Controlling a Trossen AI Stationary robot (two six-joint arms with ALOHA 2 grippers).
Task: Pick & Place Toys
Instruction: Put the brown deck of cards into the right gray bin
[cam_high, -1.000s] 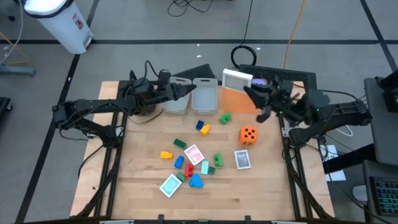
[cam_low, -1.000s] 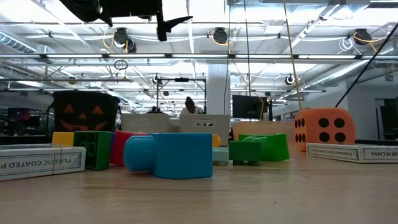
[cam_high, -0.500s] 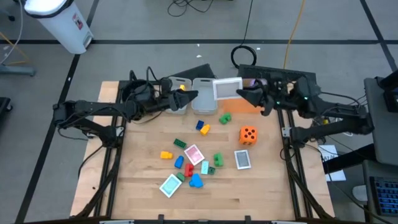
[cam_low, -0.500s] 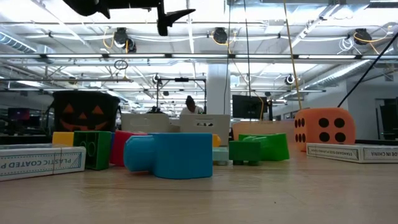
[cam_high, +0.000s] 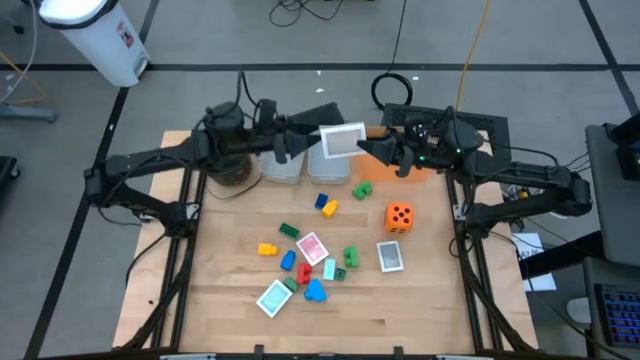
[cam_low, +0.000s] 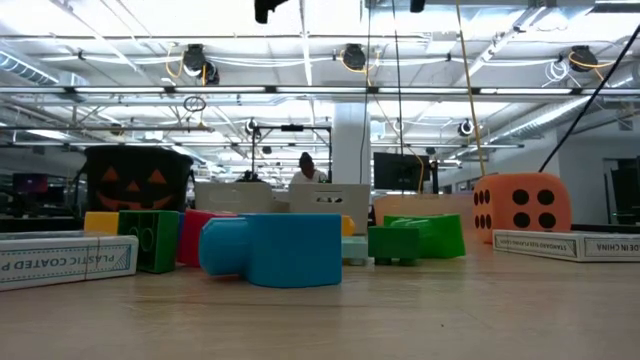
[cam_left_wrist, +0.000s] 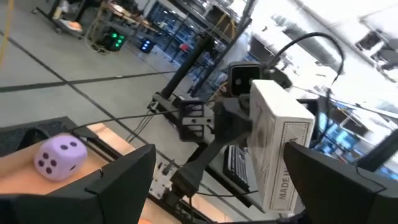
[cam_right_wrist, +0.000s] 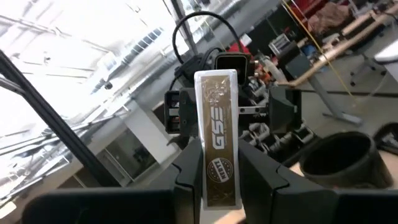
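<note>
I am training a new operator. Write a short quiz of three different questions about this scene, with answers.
1. True or false: the right gripper holds a card box.
2. Which die lies on the table among the blocks: A purple, B orange, C green?
3. Fill in: the left gripper, facing the box, is ____.

Key: 1 true. 2 B, the orange die; the purple die lies off to the side. 3 open.

The counter (cam_high: 230, 300) is pale wood, matt, with visible grain. The blocks (cam_low: 270, 250) are smooth plastic with a slight sheen — the orange die (cam_low: 521, 204) looks soft and matt. The card box (cam_right_wrist: 217, 137) is glossy printed card; the bins (cam_high: 283, 166) are clear plastic.
</note>
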